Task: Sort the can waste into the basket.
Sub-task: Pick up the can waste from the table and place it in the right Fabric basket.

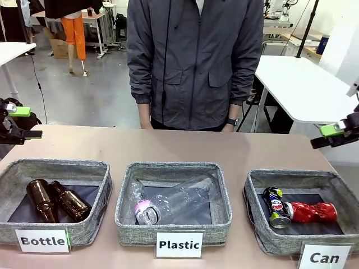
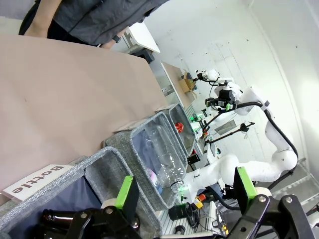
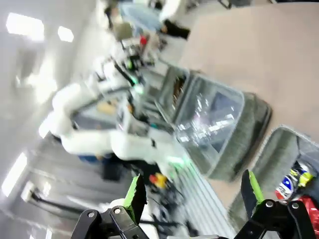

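Grey concrete floor [image 1: 90, 84] behind the tan table [image 1: 185, 148], with white tables [image 1: 303, 87] beyond.

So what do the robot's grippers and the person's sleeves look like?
Both the left gripper and the right gripper are black with bright green pads on the jaws. The person wears a dark grey zip jacket with long sleeves and a dark wristwatch.

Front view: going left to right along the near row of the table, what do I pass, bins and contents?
"Bottle" bin with two brown glass bottles → "Plastic" bin with clear plastic bottles → "Can" basket holding the dark blue-black can, then the crushed red can.
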`<state>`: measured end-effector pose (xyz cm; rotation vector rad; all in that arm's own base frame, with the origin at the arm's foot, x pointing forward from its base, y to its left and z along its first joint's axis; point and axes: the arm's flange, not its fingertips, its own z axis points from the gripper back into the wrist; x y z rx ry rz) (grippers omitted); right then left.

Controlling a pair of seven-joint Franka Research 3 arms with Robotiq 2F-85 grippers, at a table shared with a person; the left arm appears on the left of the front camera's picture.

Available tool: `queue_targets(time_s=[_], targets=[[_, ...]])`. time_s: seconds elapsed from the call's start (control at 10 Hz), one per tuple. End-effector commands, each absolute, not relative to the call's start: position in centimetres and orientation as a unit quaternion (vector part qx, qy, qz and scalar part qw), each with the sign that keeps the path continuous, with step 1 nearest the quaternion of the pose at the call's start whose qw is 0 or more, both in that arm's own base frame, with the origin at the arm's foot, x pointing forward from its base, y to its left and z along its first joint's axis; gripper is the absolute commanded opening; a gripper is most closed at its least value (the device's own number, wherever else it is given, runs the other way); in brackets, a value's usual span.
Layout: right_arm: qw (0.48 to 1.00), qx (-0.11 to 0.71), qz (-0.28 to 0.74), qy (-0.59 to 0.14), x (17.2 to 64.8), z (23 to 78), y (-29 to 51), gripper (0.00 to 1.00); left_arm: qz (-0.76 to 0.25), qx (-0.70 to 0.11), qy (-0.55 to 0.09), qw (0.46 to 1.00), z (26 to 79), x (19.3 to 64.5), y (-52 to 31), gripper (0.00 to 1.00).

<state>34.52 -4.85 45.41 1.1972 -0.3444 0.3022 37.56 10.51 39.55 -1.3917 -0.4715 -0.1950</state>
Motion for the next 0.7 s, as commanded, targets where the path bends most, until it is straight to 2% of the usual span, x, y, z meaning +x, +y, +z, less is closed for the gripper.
queue_targets(time_s=[0.0,0.4,0.5,0.6], targets=[[0.665,0.663,-0.197,-0.282,33.7,44.3,-2.2,1.00,-0.087,-0.635,-0.221,0.735,39.8,37.6,10.3,1.00],[0.737,0.651,-0.059,-0.169,34.8,41.7,6.0,1.00,-0.087,-0.635,-0.221,0.735,39.8,37.6,10.3,1.00],[0.723,0.657,-0.091,-0.196,38.3,44.0,-0.9,1.00,-0.087,-0.635,-0.221,0.735,39.8,37.6,10.3,1.00],[0.723,0.657,-0.091,-0.196,38.3,44.0,-0.9,1.00,-0.087,-0.635,-0.221,0.735,39.8,37.6,10.3,1.00]])
